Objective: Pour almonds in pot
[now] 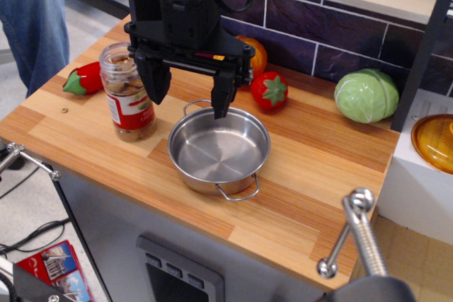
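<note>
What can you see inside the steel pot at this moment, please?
The pot shows only its bare shiny floor; no nuts lie in it. The almonds sit in the jar beside it. The open gripper hides a little of the far rim.

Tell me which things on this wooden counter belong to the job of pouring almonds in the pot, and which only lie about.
For the job:
- brown almonds in the clear red-labelled jar
- shallow shiny steel pot, empty
- black gripper, open, holding nothing

Lying about:
- red toy pepper
- red toy tomato
- orange round toy
- green toy cabbage
- amber glass lid
</note>
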Controlling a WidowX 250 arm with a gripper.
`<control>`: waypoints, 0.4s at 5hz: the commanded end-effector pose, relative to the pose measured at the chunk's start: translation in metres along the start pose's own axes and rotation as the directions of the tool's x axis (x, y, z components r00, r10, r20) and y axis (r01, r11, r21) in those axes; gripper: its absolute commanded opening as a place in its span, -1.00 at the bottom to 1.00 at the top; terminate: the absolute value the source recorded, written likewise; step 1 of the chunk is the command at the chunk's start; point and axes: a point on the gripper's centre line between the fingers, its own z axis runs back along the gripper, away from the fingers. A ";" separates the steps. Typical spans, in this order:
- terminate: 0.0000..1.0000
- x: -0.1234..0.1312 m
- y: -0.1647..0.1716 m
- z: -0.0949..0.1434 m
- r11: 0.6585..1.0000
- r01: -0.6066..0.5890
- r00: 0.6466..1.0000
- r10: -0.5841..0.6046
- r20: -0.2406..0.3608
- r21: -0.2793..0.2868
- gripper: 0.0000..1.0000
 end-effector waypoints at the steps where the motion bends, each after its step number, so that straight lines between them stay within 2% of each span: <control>1: -1.00 0.000 0.000 0.000 1.000 0.000 1.000 0.000 0.000 0.000 1.00; 2: -1.00 0.002 0.006 0.015 0.992 -0.109 0.993 0.111 0.037 -0.056 1.00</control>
